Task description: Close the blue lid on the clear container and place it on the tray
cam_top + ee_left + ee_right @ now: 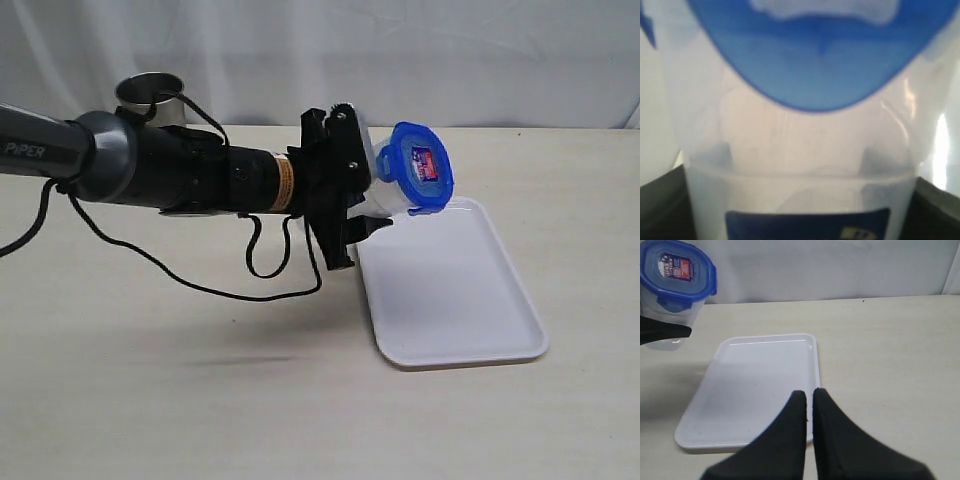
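Beige table (150, 400) holds the tray (450, 290); steel cup (150, 92) behind left arm (170, 165).

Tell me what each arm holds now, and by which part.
The left jaws clamp the clear container by its body, not by the blue lid. The right jaws are shut, empty.
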`<action>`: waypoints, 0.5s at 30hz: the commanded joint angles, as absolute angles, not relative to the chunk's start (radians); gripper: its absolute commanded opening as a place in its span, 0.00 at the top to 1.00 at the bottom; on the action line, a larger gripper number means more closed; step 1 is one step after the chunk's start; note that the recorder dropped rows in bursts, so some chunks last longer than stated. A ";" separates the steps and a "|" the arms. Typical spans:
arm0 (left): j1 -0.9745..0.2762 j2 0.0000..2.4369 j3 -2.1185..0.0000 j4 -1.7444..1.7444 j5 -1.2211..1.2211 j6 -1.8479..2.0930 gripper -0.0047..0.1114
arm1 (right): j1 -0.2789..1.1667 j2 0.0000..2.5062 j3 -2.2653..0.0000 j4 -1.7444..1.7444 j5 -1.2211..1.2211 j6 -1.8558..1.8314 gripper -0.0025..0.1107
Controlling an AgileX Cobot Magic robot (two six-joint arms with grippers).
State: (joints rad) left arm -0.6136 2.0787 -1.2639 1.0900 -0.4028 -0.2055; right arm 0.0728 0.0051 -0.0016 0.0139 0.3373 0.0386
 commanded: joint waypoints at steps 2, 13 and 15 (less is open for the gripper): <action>-0.675 2.066 -1.314 1.064 -0.203 -0.026 0.96 | 0.073 0.000 0.000 0.015 0.342 0.038 0.94; -0.718 2.066 -1.342 1.108 0.109 0.329 0.96 | 0.073 0.000 0.000 0.015 0.342 0.038 0.94; -0.734 2.066 -1.360 1.204 0.185 0.329 0.96 | 0.073 0.000 0.000 0.015 0.342 0.038 0.94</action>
State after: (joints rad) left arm -0.7149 2.0787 -1.3319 1.1330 0.1249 0.3155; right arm 0.0728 0.0051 -0.0016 0.0139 0.3387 0.0386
